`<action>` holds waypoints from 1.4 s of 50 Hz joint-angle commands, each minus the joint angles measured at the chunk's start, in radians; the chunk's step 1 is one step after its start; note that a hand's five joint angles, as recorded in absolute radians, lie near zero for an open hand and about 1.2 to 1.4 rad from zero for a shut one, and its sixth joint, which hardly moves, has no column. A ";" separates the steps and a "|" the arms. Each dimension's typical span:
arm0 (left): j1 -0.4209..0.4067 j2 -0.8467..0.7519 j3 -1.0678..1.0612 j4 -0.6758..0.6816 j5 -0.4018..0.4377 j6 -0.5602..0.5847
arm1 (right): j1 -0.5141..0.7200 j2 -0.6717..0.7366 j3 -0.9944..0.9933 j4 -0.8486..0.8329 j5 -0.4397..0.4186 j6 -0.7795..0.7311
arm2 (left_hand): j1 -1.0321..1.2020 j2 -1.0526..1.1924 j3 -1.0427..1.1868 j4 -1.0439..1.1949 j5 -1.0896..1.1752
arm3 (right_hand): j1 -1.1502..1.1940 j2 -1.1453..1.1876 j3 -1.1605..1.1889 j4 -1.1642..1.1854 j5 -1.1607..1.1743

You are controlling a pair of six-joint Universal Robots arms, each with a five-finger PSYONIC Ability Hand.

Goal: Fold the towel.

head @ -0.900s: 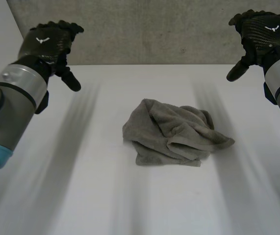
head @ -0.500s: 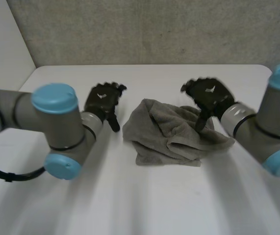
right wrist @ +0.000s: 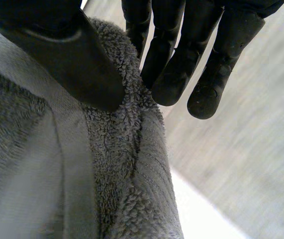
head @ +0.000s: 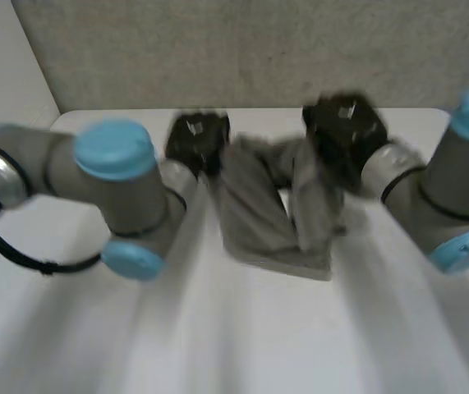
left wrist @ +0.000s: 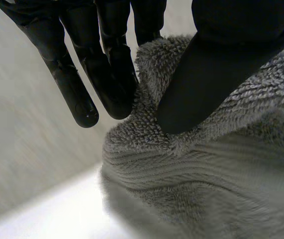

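One grey terry towel (head: 271,209) sits at the ctr of the white desk (head: 218,345), between the two robot hands. Its far edge is held up off the desk and runs L–R from hand to hand. The near edge lies on the desk. Drape and deep creases run far-to-near. The cloth is bunched, so its true long axis can't be told.

Left robot hand (head: 195,139): at the towel's upper L corner. In the L wrist view the thumb (left wrist: 206,84) presses on the pile and the fingers (left wrist: 107,74) lie straight behind the edge, w/ the cloth pinched between them.

Right robot hand (head: 345,131): at the upper R corner. It has the same pinch, thumb (right wrist: 72,59) on the cloth and fingers (right wrist: 176,64) behind the edge.

Surface: looped pile, w/ a flatter ribbed band below the held edge in both wrist views.

Count: 1 towel, 2 robot hands, 2 arms (grey, light-blue caps), 1 desk.
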 commanded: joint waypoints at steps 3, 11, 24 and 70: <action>0.046 0.300 -0.119 0.175 -0.024 -0.001 | -0.026 -0.172 0.036 -0.177 -0.025 0.136 | 0.280 0.193 0.184 0.183 0.260 | 0.111 0.107 0.059 0.065 0.097; 0.028 0.444 -0.412 0.208 -0.015 -0.001 | -0.126 -0.221 0.074 0.131 -0.261 0.033 | 0.280 0.193 0.184 0.183 0.260 | 0.111 0.107 0.059 0.065 0.097; -0.084 0.497 -0.718 -0.035 0.171 0.005 | -0.176 -0.147 0.136 0.712 -0.283 -0.709 | -0.032 -0.118 -0.127 -0.128 -0.052 | -1.086 -1.091 -1.139 -1.133 -1.101; 0.069 0.264 -0.468 -0.327 0.223 0.150 | -0.169 0.081 0.121 0.507 -0.091 -0.203 | -0.645 -0.731 -0.740 -0.742 -0.665 | -0.816 -0.821 -0.869 -0.863 -0.831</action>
